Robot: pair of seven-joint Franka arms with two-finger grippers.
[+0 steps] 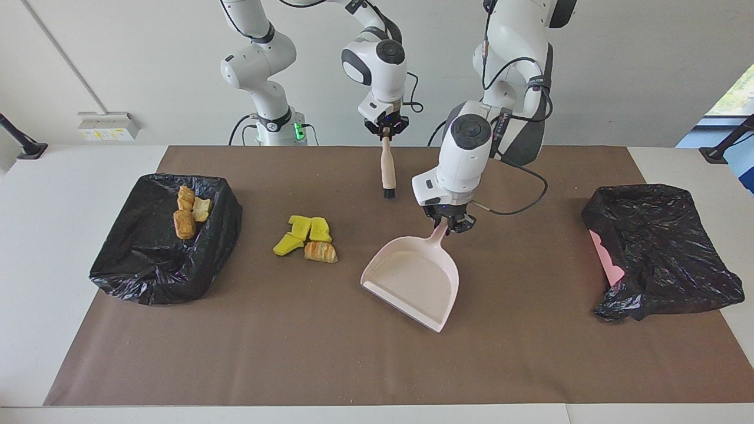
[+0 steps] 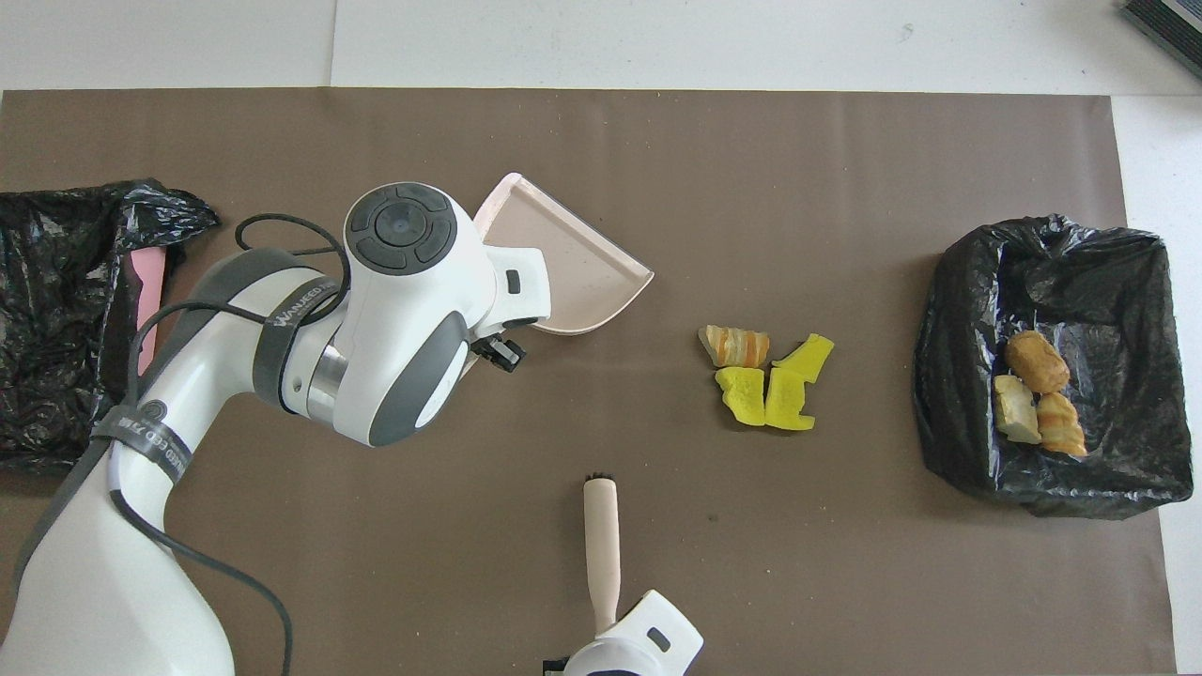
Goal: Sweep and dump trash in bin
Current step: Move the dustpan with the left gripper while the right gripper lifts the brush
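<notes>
A white wall is running along the robots' edge of the table point(image 1: 76, 247), and a brown mat point(image 1: 530, 353) is covering most of the white top.

Nearest the robots, the right gripper point(image 1: 386, 131) is hanging over the mat by the middle of their edge, its fingers clamped on the top of a wooden-handled brush point(image 1: 387, 166); the brush is sticking out over the mat with its dark bristles pointing away from the robots.

Farther out, the left gripper point(image 1: 452, 224) is sitting low over the middle of the mat, fingers closed on the handle of the pale pink dustpan point(image 1: 412, 280) (the pan's open mouth is facing the edge away from the robots, and it looks empty). I cannot tell whether the pan is resting flat on the mat.

Beside the dustpan, toward the right arm's end, four pieces of trash point(image 1: 306, 238) are lying in a tight cluster on the mat: three yellow chunks point(image 2: 770, 390) and one golden-brown pastry piece point(image 2: 735, 345), touching one another.

At the right arm's end a bin lined with a black bag point(image 1: 147, 265) is holding three more bread pieces point(image 1: 189, 211). At the left arm's end a second black-bagged bin point(image 1: 660, 247) is standing with a bit of pink showing at its side.
</notes>
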